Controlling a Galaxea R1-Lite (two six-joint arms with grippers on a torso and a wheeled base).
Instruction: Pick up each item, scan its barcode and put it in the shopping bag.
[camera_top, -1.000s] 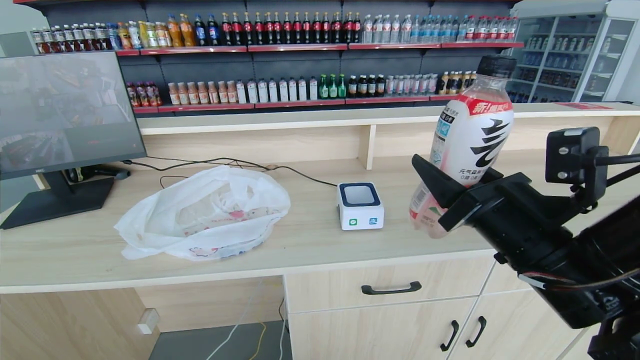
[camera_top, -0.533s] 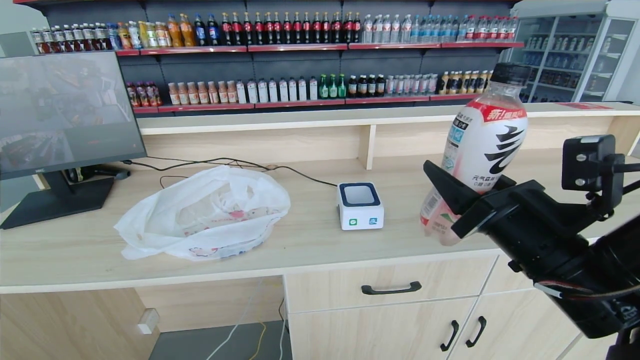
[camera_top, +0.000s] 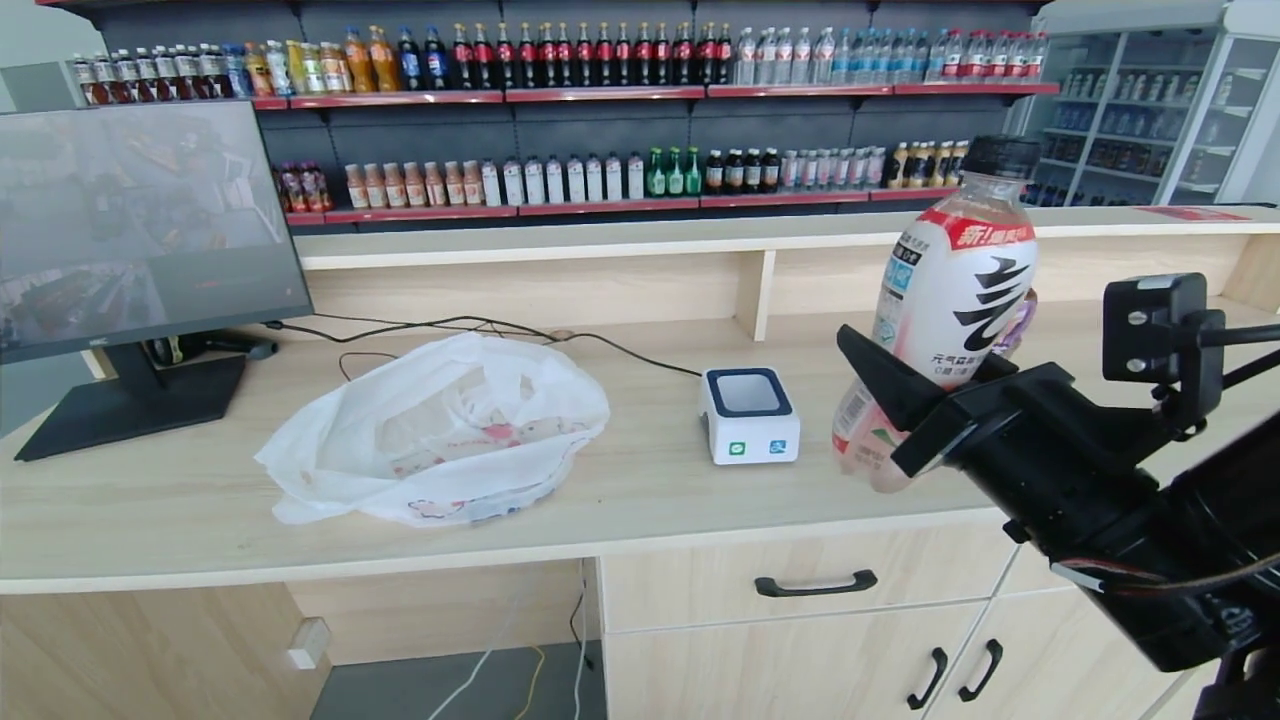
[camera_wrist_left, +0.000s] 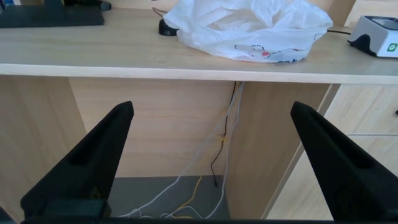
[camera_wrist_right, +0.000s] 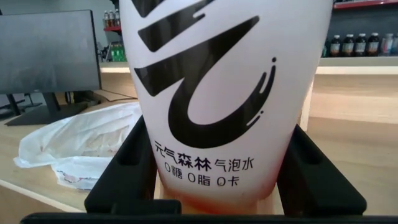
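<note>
One held bottle (camera_top: 950, 300), one shopping bag (camera_top: 440, 440), one scanner (camera_top: 750, 415), one monitor (camera_top: 140, 220).

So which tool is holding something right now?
The right tool, shut on the white-labelled plastic drink bottle with a black cap; the left tool is open and empty.

The head camera has shifted: the shopping bag (camera_top: 440, 445), scanner (camera_top: 750, 430) and monitor (camera_top: 140, 215) all sit further right in the frame. This is not a move of those things. The right end effector (camera_top: 925, 372), clamped on the bottle (camera_top: 955, 290), is lower than one second ago. The bottle's base appears slightly nearer the scanner than half a second ago, though the camera shift makes this uncertain.
</note>
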